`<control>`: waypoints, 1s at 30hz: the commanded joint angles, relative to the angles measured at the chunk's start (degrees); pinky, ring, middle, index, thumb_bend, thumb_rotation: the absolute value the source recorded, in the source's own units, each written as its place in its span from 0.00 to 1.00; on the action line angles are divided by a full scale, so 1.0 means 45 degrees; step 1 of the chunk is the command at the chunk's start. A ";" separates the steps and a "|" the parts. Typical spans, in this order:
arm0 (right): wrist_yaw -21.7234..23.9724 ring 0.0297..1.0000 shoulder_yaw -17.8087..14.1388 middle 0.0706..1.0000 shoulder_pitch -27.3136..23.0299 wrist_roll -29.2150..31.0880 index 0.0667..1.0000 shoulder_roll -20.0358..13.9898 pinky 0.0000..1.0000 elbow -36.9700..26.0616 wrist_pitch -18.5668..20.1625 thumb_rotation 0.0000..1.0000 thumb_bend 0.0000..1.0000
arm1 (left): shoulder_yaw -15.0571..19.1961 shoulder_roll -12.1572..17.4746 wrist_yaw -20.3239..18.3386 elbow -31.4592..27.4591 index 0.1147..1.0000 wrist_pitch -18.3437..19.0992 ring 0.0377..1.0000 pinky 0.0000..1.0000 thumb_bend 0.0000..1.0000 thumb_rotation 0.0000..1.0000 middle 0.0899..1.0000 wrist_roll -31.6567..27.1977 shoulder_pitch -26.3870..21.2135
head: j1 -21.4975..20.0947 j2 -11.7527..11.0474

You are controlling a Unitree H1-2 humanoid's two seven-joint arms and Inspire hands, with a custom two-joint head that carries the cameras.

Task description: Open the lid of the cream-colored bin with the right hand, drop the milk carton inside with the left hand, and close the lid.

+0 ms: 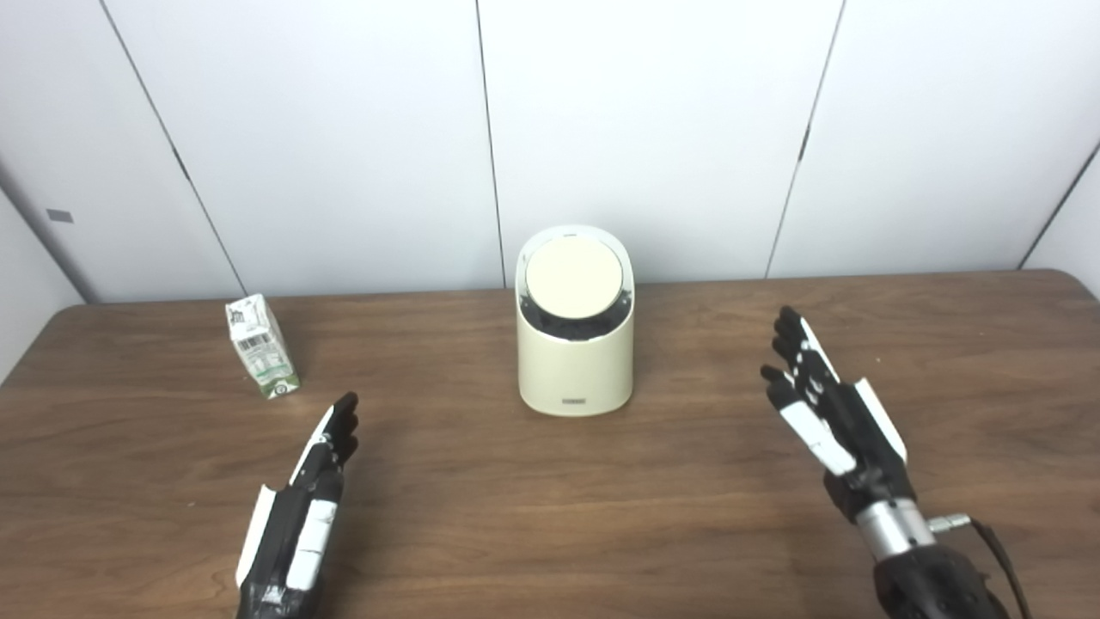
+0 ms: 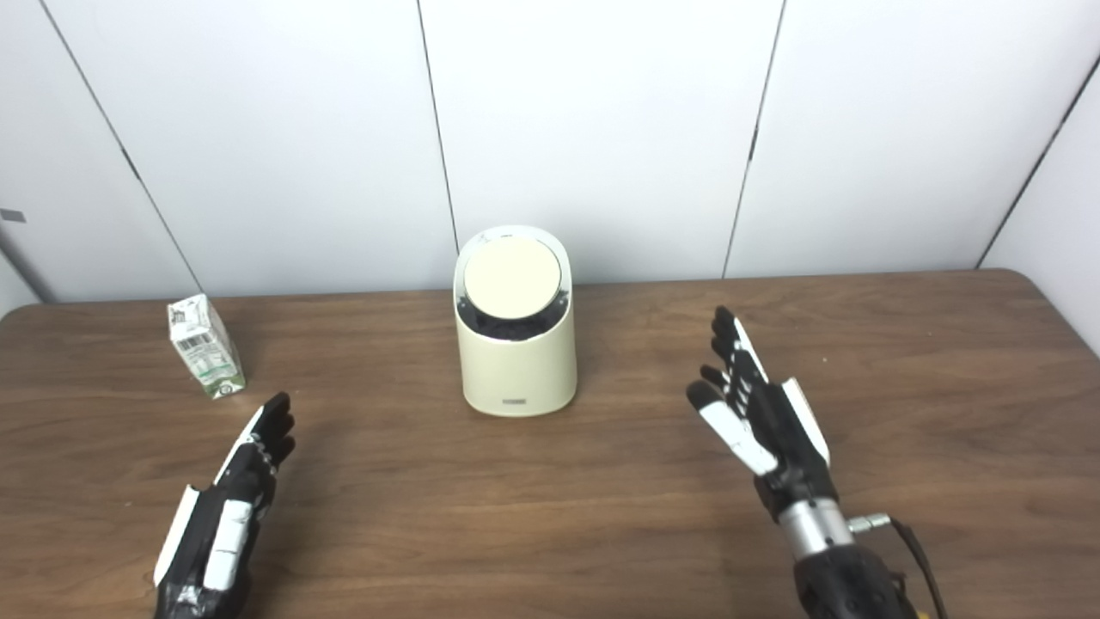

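The cream-colored bin [image 1: 575, 361] stands at the middle of the wooden table, its round lid [image 1: 574, 274] lying closed and tilted toward me. A small white and green milk carton [image 1: 261, 346] stands upright at the far left. My left hand [image 1: 309, 499] rests low over the table, a short way in front and to the right of the carton, fingers straight and holding nothing. To the right of the bin my right hand [image 1: 821, 404] is raised, open, with fingers spread and pointing away from me.
The brown wooden table [image 1: 550, 516] reaches to white wall panels at the back. Its rounded far corners show at left and right. A cable runs from the right wrist [image 1: 988, 533].
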 commanded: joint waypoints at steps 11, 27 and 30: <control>-0.0570 0.91 0.1073 0.94 -0.3035 -0.3475 0.97 0.0420 0.80 -0.0460 0.2858 0.86 0.90 | -0.0309 -0.0524 0.0259 0.0358 1.00 -0.0137 1.00 1.00 0.71 0.91 1.00 0.0372 0.0776 | 0.0105 0.0110; -0.0735 0.89 0.2067 0.91 -0.5838 -0.4915 0.97 0.0661 0.78 0.1838 0.2960 0.65 0.82 | -0.0345 -0.0699 0.0264 0.0424 1.00 -0.0259 1.00 1.00 0.67 0.89 1.00 0.0352 0.0760 | 0.0167 0.0216; -0.0723 0.88 0.2245 0.92 -0.6350 -0.5145 0.97 0.0532 0.74 0.2518 0.2832 0.64 0.84 | -0.0355 -0.0736 0.0280 0.0452 1.00 -0.0328 1.00 1.00 0.67 0.89 1.00 0.0357 0.0733 | 0.0213 0.0269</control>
